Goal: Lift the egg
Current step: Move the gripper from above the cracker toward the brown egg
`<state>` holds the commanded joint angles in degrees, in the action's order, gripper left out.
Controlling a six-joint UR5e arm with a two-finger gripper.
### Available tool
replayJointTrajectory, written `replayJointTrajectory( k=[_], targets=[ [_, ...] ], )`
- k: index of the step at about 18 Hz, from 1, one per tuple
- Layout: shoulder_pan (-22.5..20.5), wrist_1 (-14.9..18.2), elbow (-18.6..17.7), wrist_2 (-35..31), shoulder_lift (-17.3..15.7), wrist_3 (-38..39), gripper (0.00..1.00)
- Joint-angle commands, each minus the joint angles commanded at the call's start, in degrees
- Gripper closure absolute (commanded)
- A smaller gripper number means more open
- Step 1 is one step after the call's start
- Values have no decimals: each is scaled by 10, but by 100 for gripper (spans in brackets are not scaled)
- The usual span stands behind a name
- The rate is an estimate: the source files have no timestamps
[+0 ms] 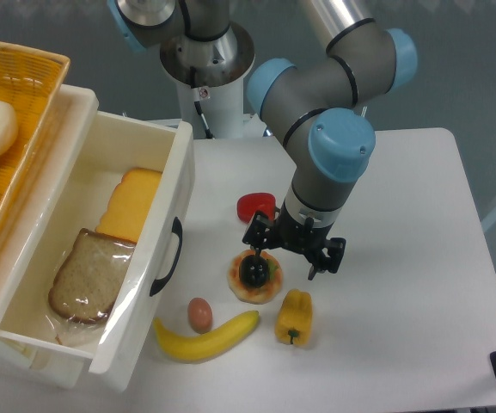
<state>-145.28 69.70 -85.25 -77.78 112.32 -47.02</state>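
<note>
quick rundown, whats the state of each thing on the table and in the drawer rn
gripper: open, hanging over the tart, holding nothing
egg: on the table, ungrasped, beside the banana
banana: lying flat
tart: flat, under the gripper
yellow pepper: on its side
drawer: pulled open
bread slice: lying in the drawer

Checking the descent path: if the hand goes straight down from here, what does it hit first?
Likely the tart, not the egg. The hand points down with one finger over the tart's dark centre; depth is hard to judge from this view.
</note>
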Motion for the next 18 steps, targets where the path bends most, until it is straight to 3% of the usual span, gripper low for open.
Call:
replayJointTrajectory(
  k=[13, 18],
  targets=[
    [25, -20, -6, -2, 27, 6, 0],
    [40, -43, -22, -1, 28, 31, 0]
  ],
)
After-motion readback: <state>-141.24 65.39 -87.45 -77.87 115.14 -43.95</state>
